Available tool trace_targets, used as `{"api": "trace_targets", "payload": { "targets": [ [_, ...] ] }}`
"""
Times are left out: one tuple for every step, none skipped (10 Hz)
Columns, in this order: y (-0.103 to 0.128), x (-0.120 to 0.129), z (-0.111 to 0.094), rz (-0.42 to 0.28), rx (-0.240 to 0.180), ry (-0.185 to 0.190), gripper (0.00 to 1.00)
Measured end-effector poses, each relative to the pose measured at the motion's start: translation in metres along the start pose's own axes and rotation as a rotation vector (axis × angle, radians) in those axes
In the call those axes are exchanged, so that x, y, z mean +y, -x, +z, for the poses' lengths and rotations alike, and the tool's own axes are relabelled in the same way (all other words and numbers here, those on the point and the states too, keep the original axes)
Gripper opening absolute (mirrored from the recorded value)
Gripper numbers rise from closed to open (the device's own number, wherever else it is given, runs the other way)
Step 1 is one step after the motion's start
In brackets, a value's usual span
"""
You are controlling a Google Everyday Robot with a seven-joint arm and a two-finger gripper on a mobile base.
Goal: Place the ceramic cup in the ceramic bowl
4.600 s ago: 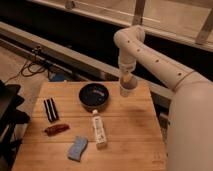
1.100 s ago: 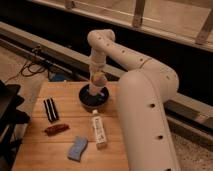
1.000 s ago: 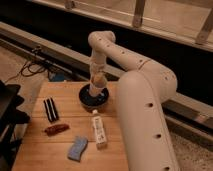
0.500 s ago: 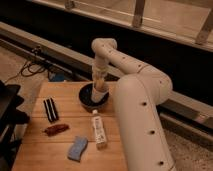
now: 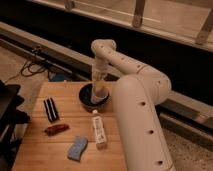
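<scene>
I'm seeing the gripper (image 5: pixel 100 86) hanging over the round, glossy dark ceramic bowl (image 5: pixel 88 100), its grip impossible to tell. The pale, tapered ceramic cup (image 5: pixel 101 92) is leaning inside, long axis tilted.

The gripper (image 5: pixel 100 91) hides much of the ceramic bowl (image 5: pixel 88 97) and any ceramic cup.

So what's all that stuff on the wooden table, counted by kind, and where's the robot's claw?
Bowls: 1, ceramic bowl
Cups: 1, ceramic cup, over the bowl
Bottles: 1, white bottle
Sponges: 1, blue sponge
Black striped items: 1
Reddish-brown items: 1
Total: 6
The gripper is at the cup.
</scene>
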Motion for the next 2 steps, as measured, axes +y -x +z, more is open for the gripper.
{"api": "trace_targets", "payload": {
  "targets": [
    [0.0003, -0.0017, -0.0029, 0.000, 0.000, -0.005, 0.80],
    [0.0004, -0.0023, -0.0062, 0.001, 0.001, -0.006, 0.80]
  ]
}}
